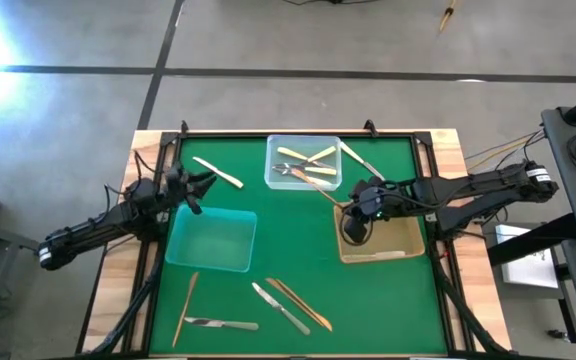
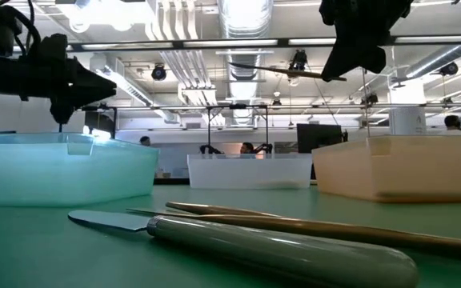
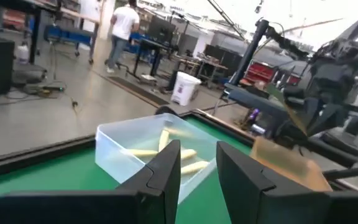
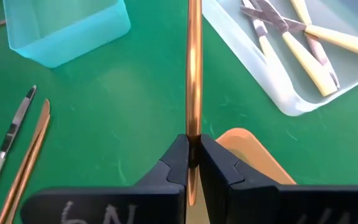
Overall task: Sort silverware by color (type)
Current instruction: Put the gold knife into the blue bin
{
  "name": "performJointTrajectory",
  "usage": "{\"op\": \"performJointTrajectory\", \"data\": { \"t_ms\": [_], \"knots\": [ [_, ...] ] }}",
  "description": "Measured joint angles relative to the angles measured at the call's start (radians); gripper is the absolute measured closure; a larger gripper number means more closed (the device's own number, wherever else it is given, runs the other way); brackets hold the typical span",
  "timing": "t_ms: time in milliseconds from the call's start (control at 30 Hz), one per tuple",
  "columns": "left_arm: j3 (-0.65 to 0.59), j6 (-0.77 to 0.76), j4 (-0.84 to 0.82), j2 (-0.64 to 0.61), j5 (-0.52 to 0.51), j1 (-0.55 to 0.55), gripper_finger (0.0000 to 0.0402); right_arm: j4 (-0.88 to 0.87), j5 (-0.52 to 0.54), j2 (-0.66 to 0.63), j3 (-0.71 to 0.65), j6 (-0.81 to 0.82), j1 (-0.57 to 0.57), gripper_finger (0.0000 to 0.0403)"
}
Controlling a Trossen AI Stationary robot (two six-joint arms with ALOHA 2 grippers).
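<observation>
My right gripper [image 1: 360, 203] hovers over the left rim of the tan tray [image 1: 408, 240], shut on a coppery gold utensil [image 4: 193, 68]. My left gripper [image 1: 194, 186] is open above the green mat, between the teal tray [image 1: 211, 240] and a cream utensil [image 1: 218, 172] lying flat. The clear tray [image 1: 280, 148] holds several cream utensils [image 4: 312, 59]. Three gold utensils [image 1: 301, 303] [image 1: 186, 305] and two silver ones [image 1: 279, 306] [image 1: 220, 323] lie flat near the table's near edge. Another silver one [image 1: 362, 160] lies right of the clear tray. My right gripper pinches the gold utensil between its two fingers near one end [image 4: 193, 138], coming from above. The long free part [image 1: 330, 188] sticks out toward the clear tray. It is lifted clear and, in the low view, roughly level [image 2: 294, 74] above the tan tray's rim.
The three trays stand in a triangle on the green mat: clear at the far middle, teal on the left, tan on the right. Bare mat [image 1: 298, 235] lies between them. A raised black frame [image 1: 148, 150] borders the mat. People stand in the room beyond.
</observation>
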Motion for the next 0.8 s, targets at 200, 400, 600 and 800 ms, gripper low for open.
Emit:
{"op": "performJointTrajectory", "data": {
  "t_ms": [200, 400, 600, 800],
  "knots": [
    [0.000, -0.200, 0.001, 0.004, -0.203, 0.001, 0.0315, 0.050, 0.009, 0.000, 0.000, 0.005, 0.000, 0.0390],
    [0.000, -0.424, 0.076, 0.026, -0.137, 0.001, 0.0315, 0.139, -0.006, 0.001, -0.009, -0.013, -0.004, 0.0390],
    [0.000, -0.590, 0.286, 0.124, 0.076, -0.001, 0.0315, 0.301, -0.054, 0.001, -0.037, -0.054, -0.042, 0.0390],
    [0.027, -0.619, 0.459, 0.278, 0.101, -0.031, 0.0315, 0.446, -0.097, 0.002, -0.038, -0.077, -0.074, 0.0390]
  ]
}}
